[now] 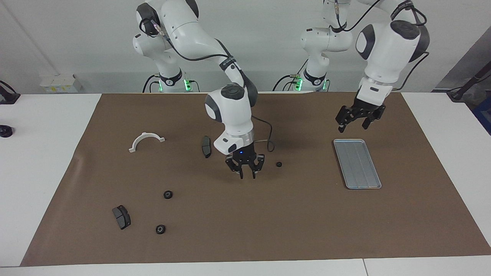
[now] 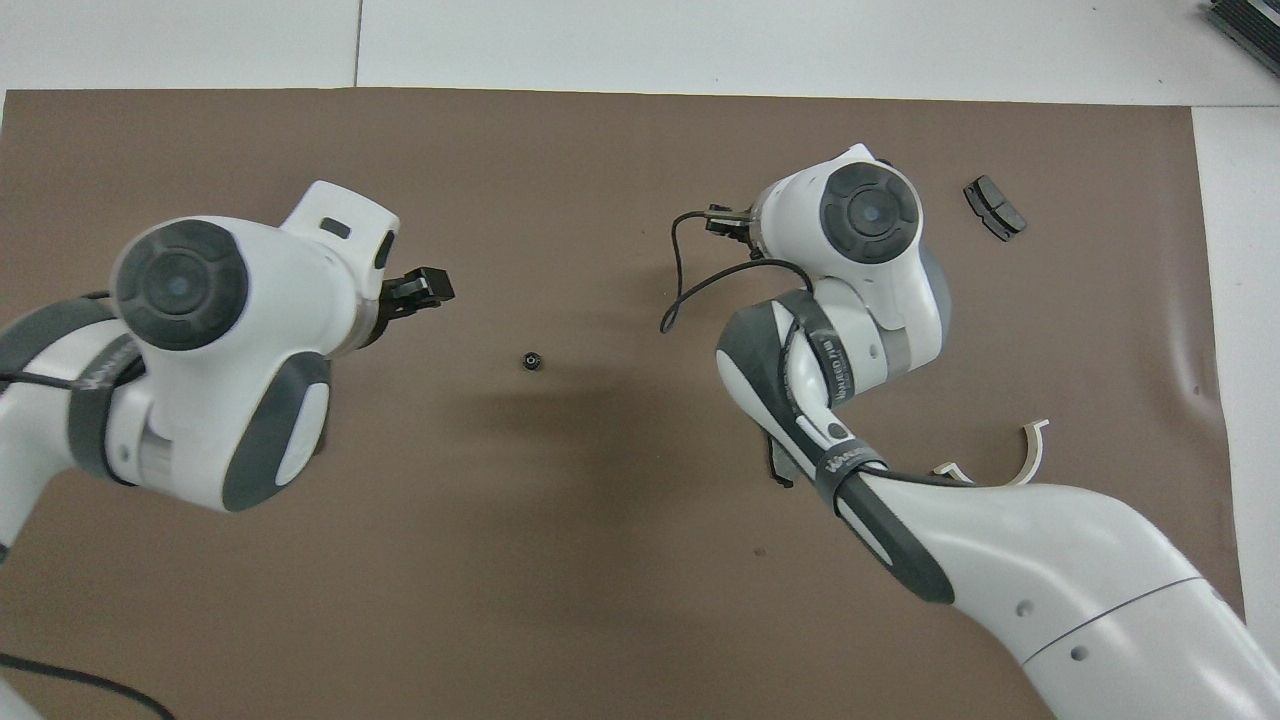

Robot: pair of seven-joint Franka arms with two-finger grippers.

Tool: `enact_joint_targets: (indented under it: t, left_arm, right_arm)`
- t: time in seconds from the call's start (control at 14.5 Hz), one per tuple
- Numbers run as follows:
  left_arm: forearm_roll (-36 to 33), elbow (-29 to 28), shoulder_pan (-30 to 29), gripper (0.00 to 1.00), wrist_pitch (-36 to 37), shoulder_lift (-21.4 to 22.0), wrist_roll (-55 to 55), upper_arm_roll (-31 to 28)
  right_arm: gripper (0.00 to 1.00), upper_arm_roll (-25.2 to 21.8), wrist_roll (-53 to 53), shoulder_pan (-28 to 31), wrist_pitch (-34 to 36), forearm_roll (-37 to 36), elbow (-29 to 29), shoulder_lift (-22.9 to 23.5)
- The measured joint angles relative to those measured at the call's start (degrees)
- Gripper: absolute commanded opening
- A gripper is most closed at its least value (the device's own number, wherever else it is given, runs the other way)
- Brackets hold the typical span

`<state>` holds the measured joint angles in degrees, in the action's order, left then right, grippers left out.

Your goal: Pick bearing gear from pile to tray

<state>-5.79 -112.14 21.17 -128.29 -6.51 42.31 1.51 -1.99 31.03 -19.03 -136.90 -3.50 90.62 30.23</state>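
The bearing gear [image 1: 279,164], small, rigid, likely light, lies on the bench between the empty-jawed right gripper [image 1: 246,176] and the tray [image 1: 357,163]; left gripper [image 1: 359,123] released; grasp its rim.

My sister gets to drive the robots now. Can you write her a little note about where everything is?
Right gripper: holds nothing, up over the bare mat in the middle.
Left gripper: open, empty, up over the mat by the tray's end farthest from the robots.
One small bearing gear lies alone on the mat between the right gripper and the tray.
Two more gears sit toward the right arm's end, near two brake pads and a white curved bracket.
Done: nothing is in the tray.
Left: all three gears go into the tray.
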Motion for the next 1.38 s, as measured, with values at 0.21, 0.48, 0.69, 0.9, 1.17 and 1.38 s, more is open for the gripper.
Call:
enact_joint_targets:
  t: [0.21, 0.48, 0.69, 0.9, 1.17, 1.38]
  left_arm:
    - [-7.51, 0.09, 5.54, 1.0, -4.7, -7.36, 13.94, -0.04]
    - [-11.2, 0.16, 7.74, 0.86, -9.16, -13.63, 21.7, -0.04]
    - [-11.2, 0.07, 8.63, 0.6, -9.47, -14.14, 25.57, 0.0]
    - [-11.2, 0.07, 9.23, 0.53, -9.63, -14.14, 26.67, 0.04]
    - [-11.2, -0.99, 9.24, 0.52, -11.63, -14.14, 26.88, 0.0]
    - [-11.2, -1.99, 9.36, 0.0, -13.27, -14.14, 27.51, 0.03]
  right_arm:
    - [0.47, 0.04, -8.37, 7.4, 2.25, 0.0, 0.62, 0.0]
    - [0.47, 0.09, -13.47, 11.79, 2.38, 0.0, 2.6, 0.02]
    - [0.5, 0.45, -14.52, 11.74, 1.81, 0.0, 5.09, 0.12]
    - [0.55, 0.88, -14.54, 10.11, 1.58, 0.0, 6.95, 0.12]
    - [0.56, 0.85, -14.54, 8.99, 1.47, 0.0, 8.18, 0.04]
    - [0.51, 0.72, -14.63, 9.15, -0.24, 0.0, 9.33, -0.26]
